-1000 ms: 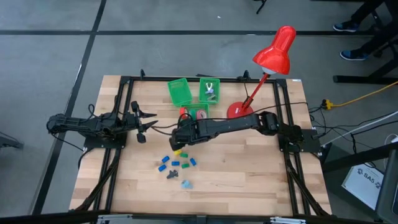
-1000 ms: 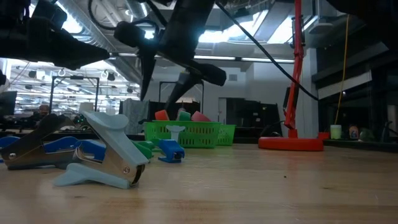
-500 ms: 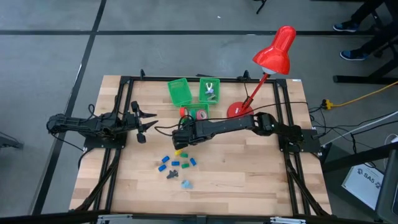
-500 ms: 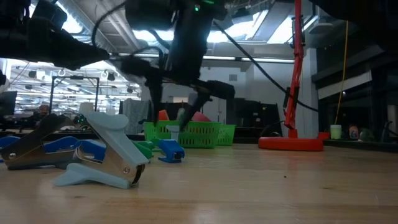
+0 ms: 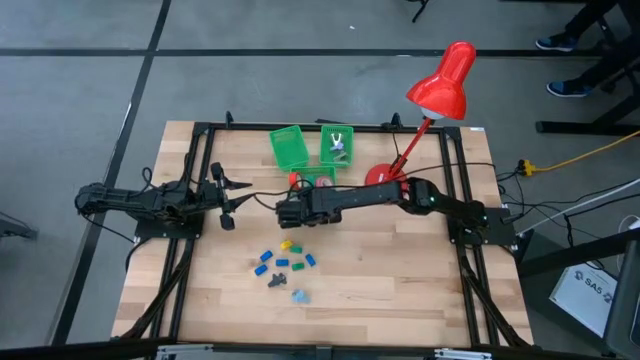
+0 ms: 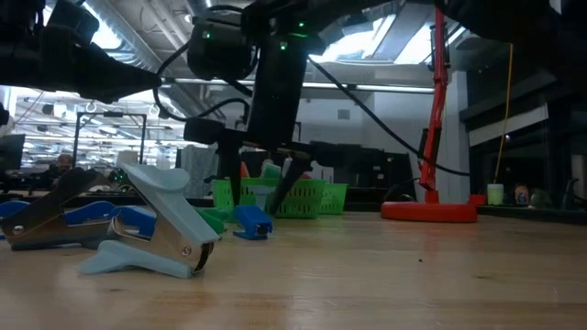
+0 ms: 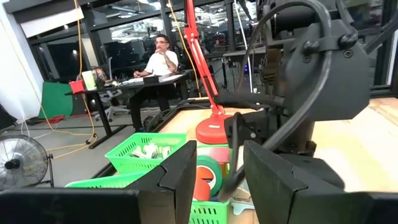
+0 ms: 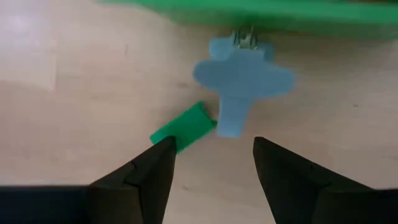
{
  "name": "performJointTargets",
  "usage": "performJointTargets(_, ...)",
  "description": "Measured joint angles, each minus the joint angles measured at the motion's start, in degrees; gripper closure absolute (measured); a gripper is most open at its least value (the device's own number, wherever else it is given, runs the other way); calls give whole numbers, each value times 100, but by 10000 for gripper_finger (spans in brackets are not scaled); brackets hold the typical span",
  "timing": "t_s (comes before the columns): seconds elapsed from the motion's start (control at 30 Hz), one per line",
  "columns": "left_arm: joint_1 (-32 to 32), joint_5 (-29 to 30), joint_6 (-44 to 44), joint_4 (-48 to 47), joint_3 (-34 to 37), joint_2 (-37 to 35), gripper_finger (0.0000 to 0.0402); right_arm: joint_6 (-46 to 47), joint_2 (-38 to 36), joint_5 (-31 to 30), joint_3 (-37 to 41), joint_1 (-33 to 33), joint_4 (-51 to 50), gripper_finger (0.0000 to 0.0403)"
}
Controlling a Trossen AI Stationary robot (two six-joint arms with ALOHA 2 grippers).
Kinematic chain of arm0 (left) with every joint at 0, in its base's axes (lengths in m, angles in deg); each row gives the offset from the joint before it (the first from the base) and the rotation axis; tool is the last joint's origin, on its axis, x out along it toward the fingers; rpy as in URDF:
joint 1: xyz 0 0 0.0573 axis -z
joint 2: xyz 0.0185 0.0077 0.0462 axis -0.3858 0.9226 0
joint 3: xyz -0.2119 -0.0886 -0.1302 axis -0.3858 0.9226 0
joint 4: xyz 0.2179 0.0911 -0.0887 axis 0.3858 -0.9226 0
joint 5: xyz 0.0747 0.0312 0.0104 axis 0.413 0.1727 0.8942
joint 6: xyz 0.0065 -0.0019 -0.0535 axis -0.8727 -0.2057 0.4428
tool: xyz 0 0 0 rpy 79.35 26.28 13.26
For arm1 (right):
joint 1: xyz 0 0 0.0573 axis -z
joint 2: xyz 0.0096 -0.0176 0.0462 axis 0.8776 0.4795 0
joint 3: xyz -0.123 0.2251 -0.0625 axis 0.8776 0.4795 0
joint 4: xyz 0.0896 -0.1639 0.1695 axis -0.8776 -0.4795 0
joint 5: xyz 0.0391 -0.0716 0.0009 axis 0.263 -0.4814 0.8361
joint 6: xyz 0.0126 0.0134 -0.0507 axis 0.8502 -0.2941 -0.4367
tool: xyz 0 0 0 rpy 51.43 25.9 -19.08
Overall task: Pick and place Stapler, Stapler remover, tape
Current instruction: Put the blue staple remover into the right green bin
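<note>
- Right now the right tool (image 8: 212, 142) hangs, by my reading, over a pale blue staple remover (image 8: 241, 78), jaws wide and nothing in them, so the step in hand looks like the pick
- The remover lies flat on the desk (image 5: 400, 290), just beside the wall of a green basket (image 8: 249, 15), with a green block (image 8: 181, 135) touching or nearly touching its stem
- To do it well, centre the jaws on the narrow stem, not the broad wings, and come straight down so that one finger does not land on the block
- Watch the basket wall: a finger that catches it would push the basket or tilt the grip
- Close only once both fingers flank the stem; the piece is small and light and could skid on the wood
- The tape (image 5: 296, 179) sits in the front green basket, close under the right arm; whether the arm touches it I cannot tell
- The left tool (image 5: 232, 198) waits at the desk's left side, fingers narrowly parted and empty
- The desk is pale wooden planks in a black frame, with a red lamp (image 5: 440, 90) at the back and loose small blue pieces (image 5: 265, 262) nearer the front
- Beyond it lies a grey floor; in the left wrist view a person (image 7: 163, 56) sits at another desk, and a fan (image 7: 18, 171) stands on the floor
</note>
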Motion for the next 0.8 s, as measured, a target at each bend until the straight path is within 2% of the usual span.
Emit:
performJointTargets(0.2,0,0,0,-15,-1,0,274,43,4,-59,0,14,11,182)
performJointTargets(0.4,0,0,0,-19,-1,0,274,41,17,-586,0,10,-113,182)
performJointTargets(0.8,-1,0,1,-19,0,0,274,-311,-12,-602,-138,-10,-356,182)
